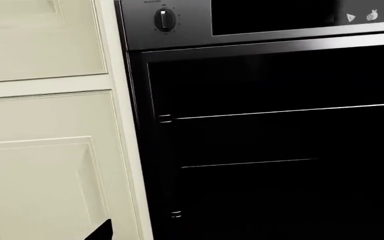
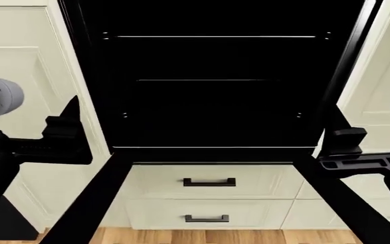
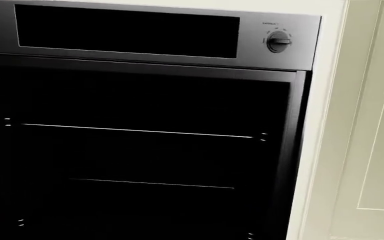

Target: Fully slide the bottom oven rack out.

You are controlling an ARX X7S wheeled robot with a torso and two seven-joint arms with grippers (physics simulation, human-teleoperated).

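The oven (image 2: 208, 101) stands open, its black cavity straight ahead in the head view. Inside it I see only thin bright lines: an upper rack edge (image 2: 208, 36), a shorter one (image 2: 208, 80) and a line at the cavity's front lip (image 2: 208, 147). The bottom oven rack's wire grid does not show in the dark. My left gripper (image 2: 46, 122) hovers at the oven's left frame, and one black finger (image 1: 102, 230) shows far to the side. My right gripper (image 2: 365, 119) hovers at the right frame with its prongs wide apart. Both are empty.
The oven door (image 2: 90, 203) hangs folded down towards me, its black side rails running forward. Two cream drawers with black handles (image 2: 209, 182) show below it. Cream cabinet panels (image 1: 38, 150) flank the oven. Control knobs (image 1: 164, 19) sit on the panel above.
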